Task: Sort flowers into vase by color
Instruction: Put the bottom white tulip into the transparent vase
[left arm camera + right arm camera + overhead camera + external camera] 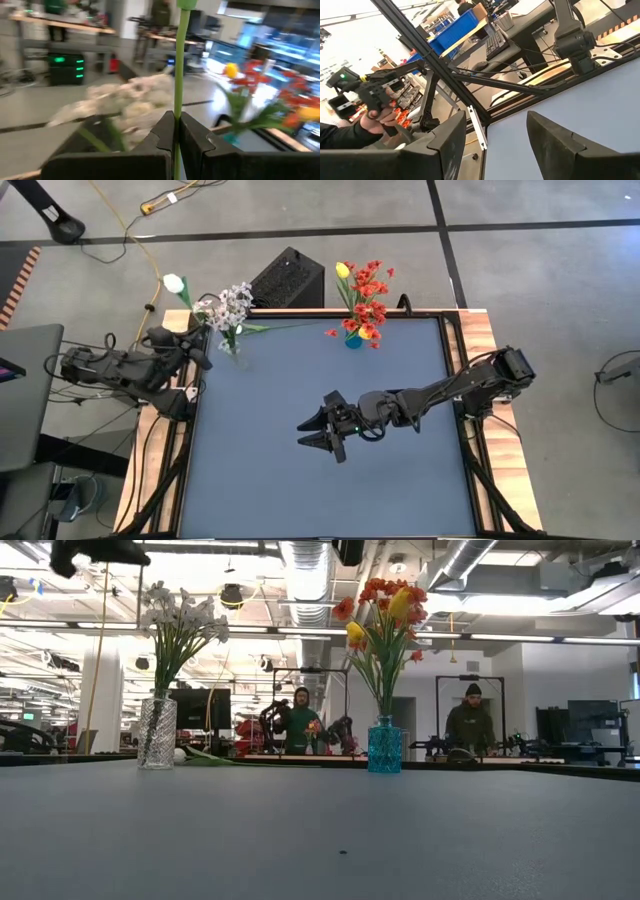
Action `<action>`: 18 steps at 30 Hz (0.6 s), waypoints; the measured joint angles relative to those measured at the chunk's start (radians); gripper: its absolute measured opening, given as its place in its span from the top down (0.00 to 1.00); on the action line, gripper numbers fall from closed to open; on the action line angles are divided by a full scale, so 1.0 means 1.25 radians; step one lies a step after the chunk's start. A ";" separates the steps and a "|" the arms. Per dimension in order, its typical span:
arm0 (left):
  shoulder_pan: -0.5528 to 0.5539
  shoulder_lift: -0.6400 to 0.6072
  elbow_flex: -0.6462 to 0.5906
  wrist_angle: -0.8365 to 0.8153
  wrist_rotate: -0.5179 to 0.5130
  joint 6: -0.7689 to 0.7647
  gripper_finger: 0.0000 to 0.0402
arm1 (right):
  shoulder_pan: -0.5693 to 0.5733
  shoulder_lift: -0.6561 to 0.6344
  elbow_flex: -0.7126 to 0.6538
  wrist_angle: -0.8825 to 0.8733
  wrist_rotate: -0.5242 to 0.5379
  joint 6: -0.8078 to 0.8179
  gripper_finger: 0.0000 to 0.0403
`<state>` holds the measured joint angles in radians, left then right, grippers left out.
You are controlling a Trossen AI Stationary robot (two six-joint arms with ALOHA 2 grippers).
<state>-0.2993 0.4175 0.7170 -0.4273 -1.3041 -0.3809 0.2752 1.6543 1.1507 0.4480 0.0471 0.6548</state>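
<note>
A clear glass vase (232,345) (157,732) at the table's far left holds sprigs of tiny whitish blossoms (232,305). A blue vase (353,340) (384,747) at the far middle holds red and yellow flowers (365,295). Near the far left corner my left gripper (200,345) is shut on the green stem of a white-budded flower (175,282). Another flower (280,327) (200,755) lies flat on the table by the clear vase. My right gripper (318,430) (495,140) hangs open over the table's middle with nothing between its fingers. My left gripper pinches the flower's thin green stem (177,107) between its two fingers, which lie level and across it. The stem runs on past the fingers toward the white bud (175,282) and is lifted clear of the table.
A black box (290,277) stands just beyond the table's far edge. Wooden rails (480,330) border the table's sides. People stand in the room behind (300,720), and a person's hand (375,117) holds a controller off the table.
</note>
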 joint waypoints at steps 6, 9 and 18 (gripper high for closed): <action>0.000 0.000 0.000 -0.165 -0.098 -0.196 1.00 | 0.000 0.000 0.000 0.000 0.000 -0.001 0.42; 0.000 0.005 -0.003 -0.246 -0.155 -0.319 1.00 | -0.001 0.000 0.000 -0.001 0.000 -0.003 0.42; 0.001 0.006 -0.135 -0.303 -0.213 -0.580 1.00 | -0.001 0.000 0.000 -0.033 -0.026 -0.006 0.42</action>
<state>-0.2981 0.4252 0.5487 -0.8064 -1.5707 -1.1065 0.2741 1.6543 1.1507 0.4065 0.0144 0.6476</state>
